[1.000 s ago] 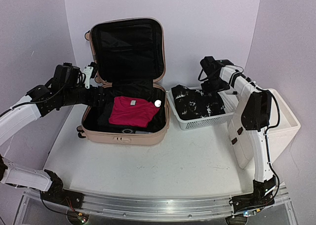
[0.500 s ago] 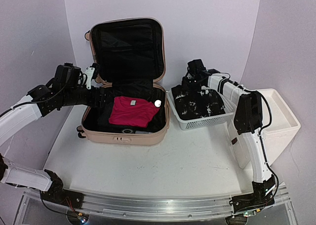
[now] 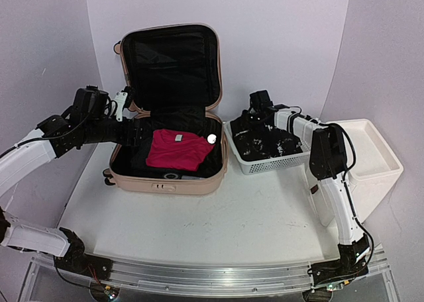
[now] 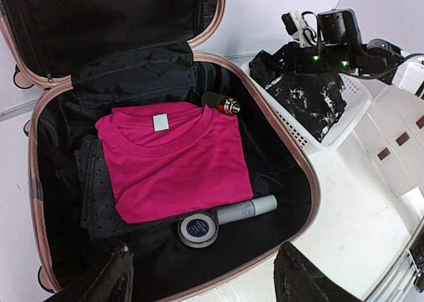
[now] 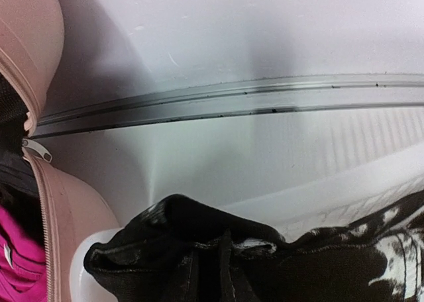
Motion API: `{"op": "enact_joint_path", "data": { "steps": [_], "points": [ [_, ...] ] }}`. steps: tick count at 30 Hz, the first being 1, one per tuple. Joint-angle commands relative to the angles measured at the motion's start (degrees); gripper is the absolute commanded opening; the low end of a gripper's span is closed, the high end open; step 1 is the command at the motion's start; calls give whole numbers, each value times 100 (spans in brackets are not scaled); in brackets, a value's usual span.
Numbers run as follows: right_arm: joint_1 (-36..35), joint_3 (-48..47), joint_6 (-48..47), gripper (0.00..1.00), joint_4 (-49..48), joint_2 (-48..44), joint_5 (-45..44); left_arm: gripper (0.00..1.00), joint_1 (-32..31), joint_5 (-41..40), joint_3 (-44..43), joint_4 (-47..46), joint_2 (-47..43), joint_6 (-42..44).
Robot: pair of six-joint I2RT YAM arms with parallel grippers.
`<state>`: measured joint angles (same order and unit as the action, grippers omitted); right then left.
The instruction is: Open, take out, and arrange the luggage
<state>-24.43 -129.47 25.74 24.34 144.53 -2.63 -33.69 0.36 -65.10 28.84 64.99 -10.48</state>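
Note:
The luggage (image 3: 165,179) is a pale pink hard-shell suitcase lying open, its black-lined lid (image 3: 171,63) standing upright. Inside lie a folded magenta shirt (image 4: 172,163) and small items. My left gripper (image 3: 132,131) hovers open over the case's left side, nothing between its fingers (image 4: 112,279). My right gripper (image 3: 255,114) is at the back left corner of the white mesh basket (image 3: 278,161). It is shut on a fold of the black-and-white garment (image 5: 165,236) lying in that basket, right beside the luggage's pink shell (image 5: 26,37).
A white drawer cabinet (image 3: 371,163) stands at the right of the basket. In the case lie a round tin (image 4: 198,229), a grey tube (image 4: 245,210), a small dark bottle (image 4: 222,104) and a dark dotted cloth (image 4: 93,196) under the shirt.
My right gripper swung left from the basket's back right to its back left corner and closed on the black-and-white garment. The left arm stayed still.

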Motion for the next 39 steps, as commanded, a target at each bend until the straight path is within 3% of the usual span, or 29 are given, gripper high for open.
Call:
{"op": "enact_joint_path", "data": {
  "steps": [1,7,13,15,20,22,30,35,39],
  "points": [
    [-8,693,144,11,322,85,-313,73,21,125,15,-247,-2,-7],
    [-1,712,161,11,735,659,-104,73,21,256,-14,-247,23,-77],
    [-10,500,60,16,1223,48,219,73,21,273,-8,-247,-10,-52],
    [-12,88,-70,24,1574,-179,193,73,21,279,-35,-247,1,-42],
    [80,-57,-490,59,1903,-857,-809,73,21,379,-73,-247,28,-93],
    [213,25,-544,65,1888,-902,-1072,73,20,428,-64,-241,34,-103],
    [709,215,-382,49,1917,-174,-1547,73,21,450,-56,-158,-121,-94],
    [755,55,-372,44,2074,354,-1408,73,21,486,-72,-71,-143,-78],
    [677,122,-265,40,2400,-53,-1172,74,25,458,-82,-20,-104,-27]
  ]
}}
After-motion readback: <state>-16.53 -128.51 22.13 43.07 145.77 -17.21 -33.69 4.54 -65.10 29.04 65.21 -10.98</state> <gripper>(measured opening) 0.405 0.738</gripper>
